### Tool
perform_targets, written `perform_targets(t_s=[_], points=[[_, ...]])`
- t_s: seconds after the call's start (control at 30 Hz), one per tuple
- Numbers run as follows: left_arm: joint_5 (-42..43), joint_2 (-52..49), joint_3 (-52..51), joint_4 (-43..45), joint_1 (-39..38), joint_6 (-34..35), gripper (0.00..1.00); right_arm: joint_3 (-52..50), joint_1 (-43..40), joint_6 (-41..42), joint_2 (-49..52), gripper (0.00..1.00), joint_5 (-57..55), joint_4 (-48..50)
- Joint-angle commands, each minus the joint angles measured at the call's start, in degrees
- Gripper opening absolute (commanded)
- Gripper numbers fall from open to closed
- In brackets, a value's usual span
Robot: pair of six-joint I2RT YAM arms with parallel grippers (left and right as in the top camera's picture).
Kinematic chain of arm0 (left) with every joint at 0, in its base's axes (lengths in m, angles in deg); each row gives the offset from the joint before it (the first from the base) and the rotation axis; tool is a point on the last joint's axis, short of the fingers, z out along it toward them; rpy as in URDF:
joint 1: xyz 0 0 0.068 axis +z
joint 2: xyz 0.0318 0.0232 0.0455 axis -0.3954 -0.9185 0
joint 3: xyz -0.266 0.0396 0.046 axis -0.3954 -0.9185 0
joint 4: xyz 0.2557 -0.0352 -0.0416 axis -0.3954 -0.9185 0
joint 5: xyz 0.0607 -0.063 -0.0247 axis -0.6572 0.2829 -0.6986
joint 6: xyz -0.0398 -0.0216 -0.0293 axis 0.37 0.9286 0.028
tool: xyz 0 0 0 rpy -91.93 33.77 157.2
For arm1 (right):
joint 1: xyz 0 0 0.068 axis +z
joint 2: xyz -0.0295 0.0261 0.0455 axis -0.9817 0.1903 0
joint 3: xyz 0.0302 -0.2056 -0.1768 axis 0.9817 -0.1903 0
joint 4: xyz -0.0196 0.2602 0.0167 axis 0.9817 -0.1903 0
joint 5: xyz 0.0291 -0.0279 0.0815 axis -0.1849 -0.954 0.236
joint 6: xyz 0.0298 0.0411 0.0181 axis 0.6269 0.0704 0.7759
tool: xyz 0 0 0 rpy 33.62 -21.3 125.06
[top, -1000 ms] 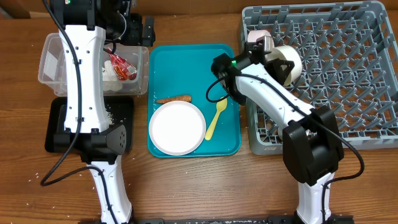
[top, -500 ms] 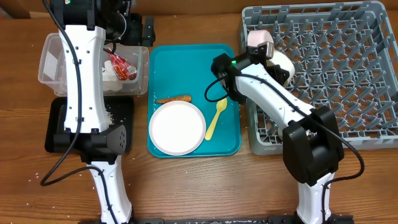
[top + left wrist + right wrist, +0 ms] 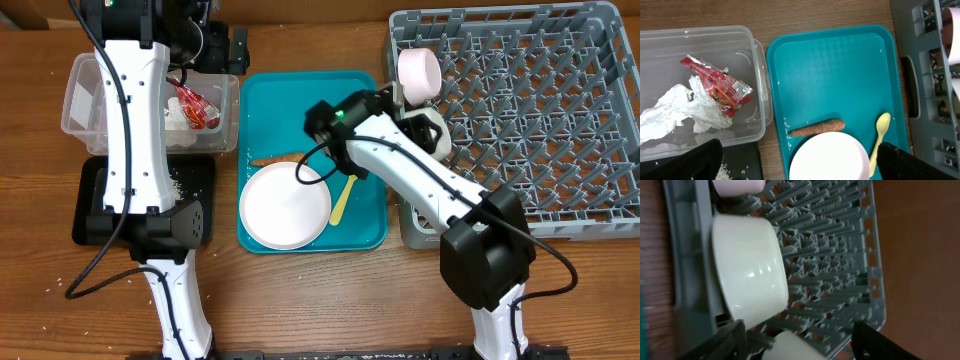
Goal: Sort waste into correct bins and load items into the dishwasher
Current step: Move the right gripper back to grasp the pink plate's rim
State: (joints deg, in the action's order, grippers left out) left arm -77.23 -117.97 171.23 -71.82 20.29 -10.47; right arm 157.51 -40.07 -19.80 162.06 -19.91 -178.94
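The whitish bowl [image 3: 747, 275] is in! A second ago the right arm had it pinched over the left edge of the grey dish rack [image 3: 540, 120]. Now it stands on its rim among the pegs there, just nearer than the pink cup [image 3: 420, 72], with nothing holding it. The rack fills the far right corner of the desk [image 3: 320, 300].

That looks like at least two dishes loaded, with more to go. On the teal tray [image 3: 300, 95] at mid-desk the round white plate [image 3: 285, 205] and the pale yellow spoon [image 3: 345, 195] wait for the rack. The orange-brown food stick [image 3: 816, 127] beside the plate is not yet binned. Over by the left edge the clear tub [image 3: 85, 100] holds the red foil wrapper [image 3: 195, 108] and the crumpled paper [image 3: 675, 107]. Just nearer, the black tray [image 3: 95, 185] carries rice grains [image 3: 185, 180].

Now the arms. The right one has folded back, elbow swung out over the teal tray, wrist aimed at the rack. The right fingers [image 3: 727, 342] are spread wide and released, nothing between them. The left arm reaches up to the far edge, its camera looking down on tub and tray — the left fingers [image 3: 697, 160] are also apart and empty.
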Motion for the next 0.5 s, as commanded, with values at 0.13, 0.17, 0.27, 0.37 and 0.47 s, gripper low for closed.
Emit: perform_targets(t_s=[0.13,0.17,0.27,0.37,0.47], points=[[0.5,0.5,0.7,0.2,-0.1,-0.1,1.00,12.9,0.6,0.0,-2.4,0.87,14.7,-0.8],[0.5,0.5,0.7,0.2,-0.1,-0.1,1.00,14.6,0.6,-0.5,-2.4,0.91,18.9,-0.5],[0.5,0.5,0.7,0.2,-0.1,-0.1,1.00,15.8,0.6,-3.4,-2.4,0.97,27.2,1.7],[0.5,0.5,0.7,0.2,-0.1,-0.1,1.00,15.1,0.6,-5.2,-2.4,0.97,34.7,4.5],[0.5,0.5,0.7,0.2,-0.1,-0.1,1.00,13.6,0.6,-7.8,-2.3,0.97,41.0,7.7]])
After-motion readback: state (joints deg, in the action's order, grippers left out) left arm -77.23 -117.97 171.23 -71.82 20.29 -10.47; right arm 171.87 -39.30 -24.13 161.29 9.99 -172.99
